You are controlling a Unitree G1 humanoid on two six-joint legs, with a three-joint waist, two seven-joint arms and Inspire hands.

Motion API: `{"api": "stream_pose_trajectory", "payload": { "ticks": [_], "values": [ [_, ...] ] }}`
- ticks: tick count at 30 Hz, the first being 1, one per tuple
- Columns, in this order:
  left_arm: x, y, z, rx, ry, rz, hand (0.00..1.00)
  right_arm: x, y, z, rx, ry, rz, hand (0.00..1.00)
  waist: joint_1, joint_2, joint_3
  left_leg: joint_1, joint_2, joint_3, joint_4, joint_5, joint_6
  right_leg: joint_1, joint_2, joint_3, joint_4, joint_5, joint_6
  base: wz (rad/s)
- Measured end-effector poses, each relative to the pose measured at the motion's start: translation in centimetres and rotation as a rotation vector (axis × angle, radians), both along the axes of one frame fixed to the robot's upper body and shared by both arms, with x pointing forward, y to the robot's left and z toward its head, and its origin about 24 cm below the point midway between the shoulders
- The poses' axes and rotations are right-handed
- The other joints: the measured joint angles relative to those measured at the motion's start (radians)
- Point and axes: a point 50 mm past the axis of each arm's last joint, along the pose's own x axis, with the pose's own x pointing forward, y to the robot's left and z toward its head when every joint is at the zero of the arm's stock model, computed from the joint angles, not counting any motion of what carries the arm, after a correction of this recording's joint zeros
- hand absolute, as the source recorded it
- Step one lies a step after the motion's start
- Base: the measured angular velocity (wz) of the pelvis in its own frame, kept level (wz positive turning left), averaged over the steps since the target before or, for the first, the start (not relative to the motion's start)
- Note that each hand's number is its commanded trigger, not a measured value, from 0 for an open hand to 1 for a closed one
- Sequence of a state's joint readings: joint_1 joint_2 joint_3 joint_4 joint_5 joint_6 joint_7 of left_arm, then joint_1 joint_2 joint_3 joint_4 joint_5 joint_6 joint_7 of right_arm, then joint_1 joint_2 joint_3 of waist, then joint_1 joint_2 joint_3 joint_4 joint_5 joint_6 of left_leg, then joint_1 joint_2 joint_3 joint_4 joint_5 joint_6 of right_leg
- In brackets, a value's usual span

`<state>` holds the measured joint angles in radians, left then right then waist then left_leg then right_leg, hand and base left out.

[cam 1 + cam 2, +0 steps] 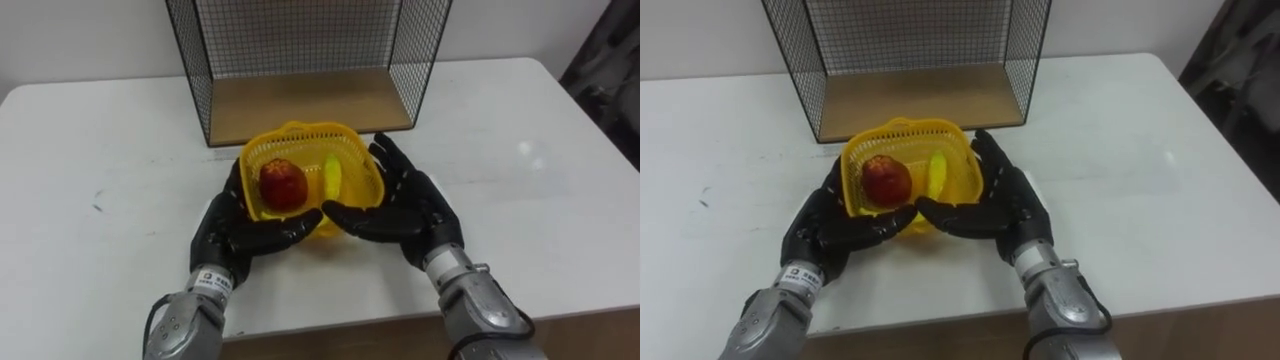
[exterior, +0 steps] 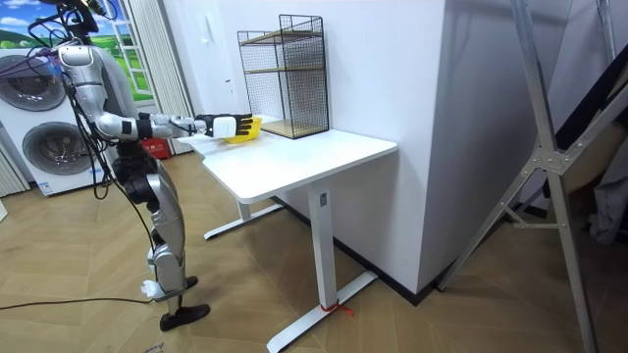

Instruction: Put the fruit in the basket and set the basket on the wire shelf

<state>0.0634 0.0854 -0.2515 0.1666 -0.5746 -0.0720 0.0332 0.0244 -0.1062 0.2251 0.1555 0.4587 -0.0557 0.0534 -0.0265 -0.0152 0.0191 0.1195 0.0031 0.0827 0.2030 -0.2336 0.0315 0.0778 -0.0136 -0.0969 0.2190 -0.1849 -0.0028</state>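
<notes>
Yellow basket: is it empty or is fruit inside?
Not empty: a red apple and a yellowish fruit lie inside the basket, cupped between the left hand and right hand.

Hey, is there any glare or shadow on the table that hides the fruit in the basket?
Left eye view: no; a faint bright patch sits on the table at the right, clear of the basket; the apple and banana are evenly lit; soft shadow lies under the left hand and right hand. Room view: fruit too small to tell.
</notes>
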Motion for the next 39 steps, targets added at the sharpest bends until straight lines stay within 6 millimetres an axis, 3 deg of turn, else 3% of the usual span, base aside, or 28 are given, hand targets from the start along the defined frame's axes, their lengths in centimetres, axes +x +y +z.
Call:
{"api": "stream_pose_trajectory", "payload": {
  "ticks": [10,25,39],
  "values": [
    [1.6,-0.6,1.7,-0.005,-0.07,-0.015,0.0,0.7,0.1,1.2,-0.03,-0.054,-0.044,0.0,-0.011,-0.001,-0.0007,0.003,0.002,0.021,-0.003,0.0,0.0,-0.006,0.003,0.015,0.0,0.005,0.0,-0.06],
    [2.0,-0.6,3.4,0.014,-0.14,0.001,0.0,0.9,0.5,3.3,-0.048,-0.149,-0.043,0.0,-0.023,0.013,-0.002,0.008,0.005,0.025,-0.005,0.0,0.0,-0.006,0.004,0.024,0.002,0.005,0.0,0.0],
    [2.1,-0.4,3.9,0.025,-0.161,0.031,0.0,0.9,1.0,3.7,-0.036,-0.169,-0.038,0.0,-0.016,0.01,-0.0028,0.022,0.009,0.024,-0.004,0.0,0.0,0.008,0.004,0.017,0.006,0.005,0.0,0.01]
  ]
}}
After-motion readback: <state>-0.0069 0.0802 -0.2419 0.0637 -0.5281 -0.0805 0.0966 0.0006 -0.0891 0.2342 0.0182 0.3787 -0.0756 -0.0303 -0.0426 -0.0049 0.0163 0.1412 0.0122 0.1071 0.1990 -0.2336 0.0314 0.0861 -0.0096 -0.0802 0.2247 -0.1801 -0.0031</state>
